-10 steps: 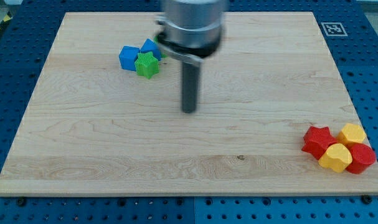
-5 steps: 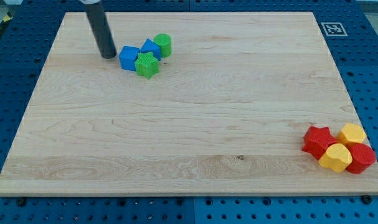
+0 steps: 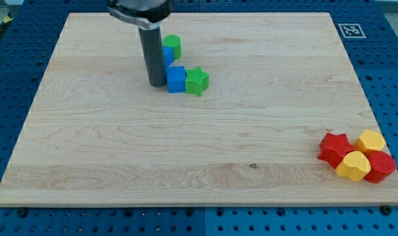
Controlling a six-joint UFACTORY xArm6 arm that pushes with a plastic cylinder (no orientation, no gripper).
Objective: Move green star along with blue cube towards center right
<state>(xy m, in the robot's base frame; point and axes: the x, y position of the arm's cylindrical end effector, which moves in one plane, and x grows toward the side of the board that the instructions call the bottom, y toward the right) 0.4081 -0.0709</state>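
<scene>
The blue cube (image 3: 176, 79) lies in the upper middle of the wooden board (image 3: 199, 151), with the green star (image 3: 197, 80) touching its right side. My tip (image 3: 157, 83) stands just left of the blue cube, touching or nearly touching it. The rod rises from there toward the view's top and partly hides a second blue block (image 3: 167, 54) behind it.
A green cylinder (image 3: 172, 45) sits above the second blue block. At the board's lower right stands a cluster: a red star (image 3: 334, 148), a yellow block (image 3: 371, 141), a yellow block (image 3: 353, 166) and a red block (image 3: 381, 165).
My tip moved from the upper left to the right and down. The blue cube and green star slid right and slightly down, away from the other blue block and green cylinder.
</scene>
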